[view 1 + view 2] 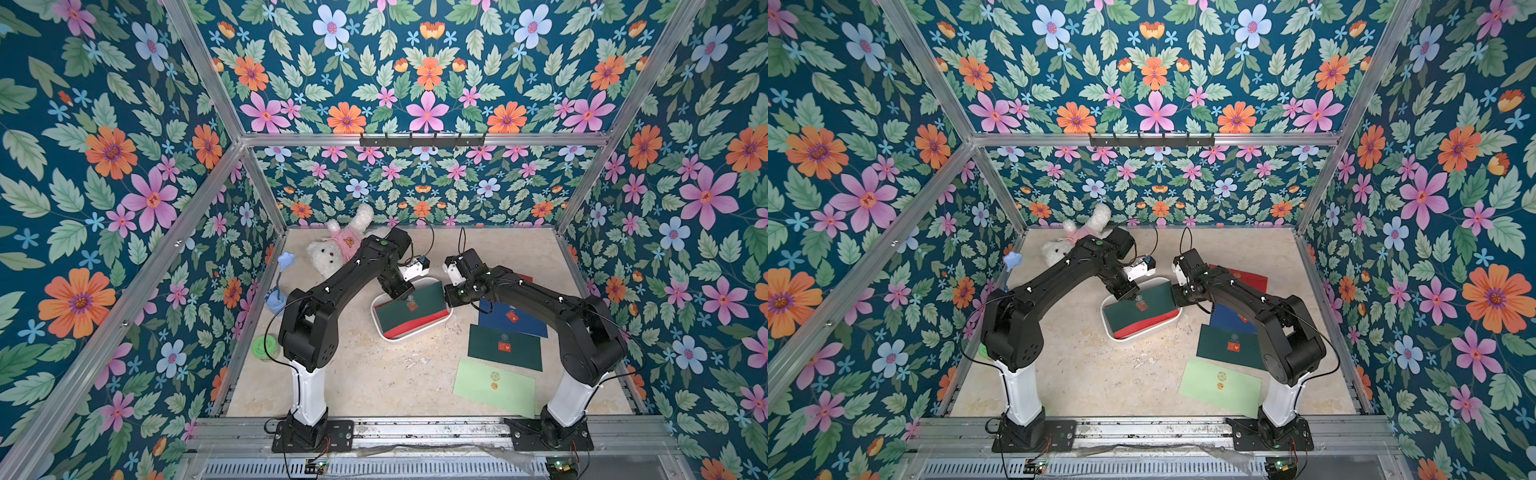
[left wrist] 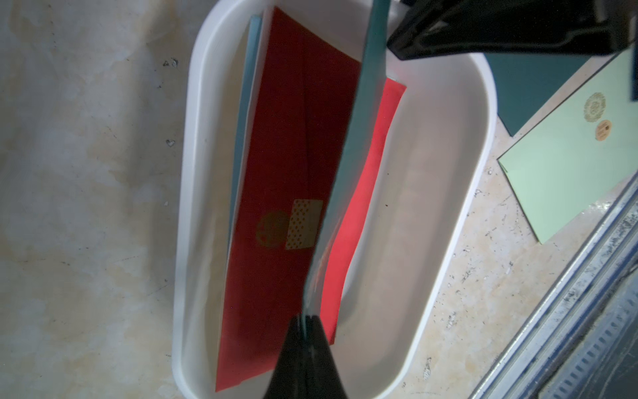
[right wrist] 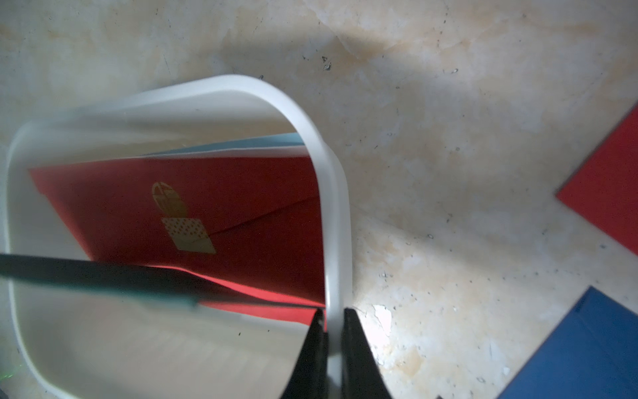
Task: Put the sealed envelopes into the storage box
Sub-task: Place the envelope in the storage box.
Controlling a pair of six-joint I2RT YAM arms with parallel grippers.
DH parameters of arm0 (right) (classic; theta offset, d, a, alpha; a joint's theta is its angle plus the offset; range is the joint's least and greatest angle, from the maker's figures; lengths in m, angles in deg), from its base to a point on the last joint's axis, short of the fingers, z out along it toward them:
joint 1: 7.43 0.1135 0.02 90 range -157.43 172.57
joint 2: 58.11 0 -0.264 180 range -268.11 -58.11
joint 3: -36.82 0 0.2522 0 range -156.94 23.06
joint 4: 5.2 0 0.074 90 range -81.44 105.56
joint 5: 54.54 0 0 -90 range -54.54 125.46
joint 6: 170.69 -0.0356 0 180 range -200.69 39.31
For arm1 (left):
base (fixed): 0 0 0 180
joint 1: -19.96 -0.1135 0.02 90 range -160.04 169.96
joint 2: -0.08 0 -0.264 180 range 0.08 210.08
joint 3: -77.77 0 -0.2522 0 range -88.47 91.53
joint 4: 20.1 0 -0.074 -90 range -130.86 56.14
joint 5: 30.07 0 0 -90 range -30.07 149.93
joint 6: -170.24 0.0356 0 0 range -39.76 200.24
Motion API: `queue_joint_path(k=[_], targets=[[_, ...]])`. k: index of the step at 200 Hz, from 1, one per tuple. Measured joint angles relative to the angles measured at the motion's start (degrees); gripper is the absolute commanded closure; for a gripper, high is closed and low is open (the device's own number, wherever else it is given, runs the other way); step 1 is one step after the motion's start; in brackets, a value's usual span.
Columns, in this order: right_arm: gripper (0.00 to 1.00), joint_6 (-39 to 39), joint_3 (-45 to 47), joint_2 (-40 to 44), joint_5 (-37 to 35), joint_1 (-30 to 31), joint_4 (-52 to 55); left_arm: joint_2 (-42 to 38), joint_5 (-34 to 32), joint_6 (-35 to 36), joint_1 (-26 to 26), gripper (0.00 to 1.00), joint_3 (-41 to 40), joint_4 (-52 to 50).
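Left gripper (image 2: 306, 319) pinches the green envelope (image 2: 360, 131) edge-on over the box (image 2: 442, 207); right gripper (image 3: 333, 314) clamps the box's rim. Red envelopes (image 2: 293, 155) lie inside.

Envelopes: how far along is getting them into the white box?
Done: red envelopes and a light blue envelope sit in the storage box. In hand: left tool shut on a dark green envelope over it; right tool pinches its rim. To go, on the table: navy, another dark green, light green, one red.
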Motion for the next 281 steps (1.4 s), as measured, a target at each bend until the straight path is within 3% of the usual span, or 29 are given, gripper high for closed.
queue_joint_path(k=[60, 99, 148, 204, 281], targets=[[0.87, 0.22, 0.24, 0.31, 0.31, 0.04, -0.22, 3.17, -1.57, 0.66, -0.52, 0.98, -0.09, 0.55], [0.87, 0.2, 0.61, 0.31, 0.46, 0.04, -0.26, 3.21, -4.17, 0.57, -1.31, 0.79, -0.07, 1.14], [0.87, -0.09, 0.66, 0.31, 1.09, 0.11, -0.76, 4.22, -5.51, 0.13, -1.42, 0.71, -0.76, 1.62], [0.87, -0.92, 1.27, 0.31, 1.31, 0.57, -1.27, 2.62, -7.52, -0.68, -1.42, 0.69, -1.16, 6.64], [0.87, -1.95, 2.89, 0.31, 1.81, 0.7, -3.34, 2.82, -4.9, -4.17, -0.98, 0.67, -2.19, 13.6]])
